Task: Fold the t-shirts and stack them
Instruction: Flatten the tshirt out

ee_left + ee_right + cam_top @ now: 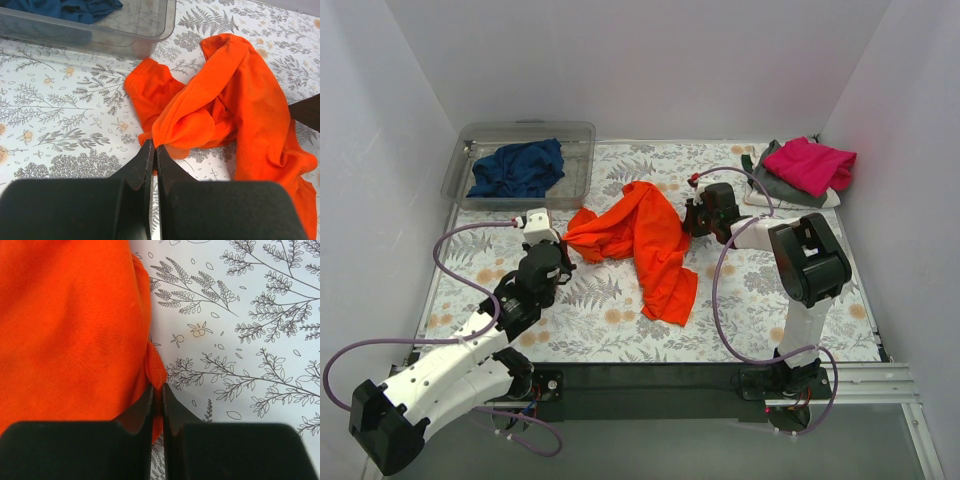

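1. The left gripper is pinching the orange shirt by its left edge
2. The right gripper is pinching its right edge
3. The shirt is lying crumpled on the table; spreading looks to be the step underway, so next comes pulling it flat
4. Far back, the navy shirt is sitting in the tub

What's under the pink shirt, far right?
A grey t-shirt pokes out from under the magenta-pink t-shirt, with a white edge below them. The pink one covers the rest, so anything else beneath is hidden.
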{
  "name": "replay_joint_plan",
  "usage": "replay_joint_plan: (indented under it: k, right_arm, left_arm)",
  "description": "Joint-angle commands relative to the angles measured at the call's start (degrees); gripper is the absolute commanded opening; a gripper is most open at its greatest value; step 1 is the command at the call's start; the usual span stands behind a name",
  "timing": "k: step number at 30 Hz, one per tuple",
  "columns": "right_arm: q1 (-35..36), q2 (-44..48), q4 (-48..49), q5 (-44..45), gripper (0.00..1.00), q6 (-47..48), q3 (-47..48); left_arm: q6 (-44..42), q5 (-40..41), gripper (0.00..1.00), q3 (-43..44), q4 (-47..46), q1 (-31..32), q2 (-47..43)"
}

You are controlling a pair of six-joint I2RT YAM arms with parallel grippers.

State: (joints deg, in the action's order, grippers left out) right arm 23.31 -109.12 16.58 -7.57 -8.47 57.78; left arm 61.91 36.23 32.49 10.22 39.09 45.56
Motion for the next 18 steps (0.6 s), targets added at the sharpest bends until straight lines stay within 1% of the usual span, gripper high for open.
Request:
replay_joint_plan:
  k: [1,4,5,6,7,8,10,11,13,14,16,17,18]
  right_arm:
    - [0.2,2.1,-2.0,2.9,0.01,1.7,1.1]
    - [0.2,8.4,-3.4,7.0,0.01,2.8,0.1]
    - [0.2,12.6,-3.6,7.3,0.01,3.1,-0.5]
    - [0.2,14.8,-3.8,10.9,0.01,3.6,-0.9]
    - [0.2,16.9,-3.8,11.9,0.01,3.9,-1.8]
    - [0.3,21.1,-3.8,12.8,0.01,4.1,-2.2]
    - [0.2,25.3,-4.1,15.1,0.01,5.0,-3.4]
    - [0.2,29.1,-4.5,15.9,0.01,5.4,-3.7]
    - [0.2,32.8,-5.2,17.6,0.01,6.3,-4.3]
    - [0.2,36.2,-5.9,18.6,0.01,7.1,-4.4]
    - [0.2,39.3,-6.9,19.7,0.01,7.9,-4.3]
    - [0.2,42.1,-8.0,20.3,0.01,8.3,-3.5]
    - [0.2,43.5,-8.7,21.4,0.01,8.4,-2.9]
  left_arm:
    - [-1.2,2.5,0.0,0.1,-1.3,-0.2,-0.4]
    - [-2.5,5.9,0.0,1.6,-1.8,-0.2,-0.5]
    - [-3.0,6.9,0.0,2.2,-2.1,-0.2,-0.5]
    - [-3.6,8.5,0.0,2.7,-2.7,-0.2,-1.1]
    - [-5.2,8.9,0.0,3.2,-4.2,-0.2,-1.4]
    - [-6.4,9.4,0.0,4.3,-5.3,-0.2,-1.8]
    - [-9.2,10.1,0.0,5.7,-7.7,-0.3,-2.8]
    - [-10.0,10.3,0.0,7.3,-8.4,-0.3,-3.0]
    - [-12.2,10.2,0.0,9.2,-9.9,-0.3,-3.5]
    - [-14.7,10.4,0.0,10.9,-11.8,-0.3,-3.8]
    - [-17.6,11.1,0.0,12.7,-14.9,-0.4,-4.0]
    - [-21.1,10.9,0.0,13.6,-16.3,-0.3,-4.2]
    - [-22.4,10.4,0.0,15.7,-17.3,-0.4,-4.5]
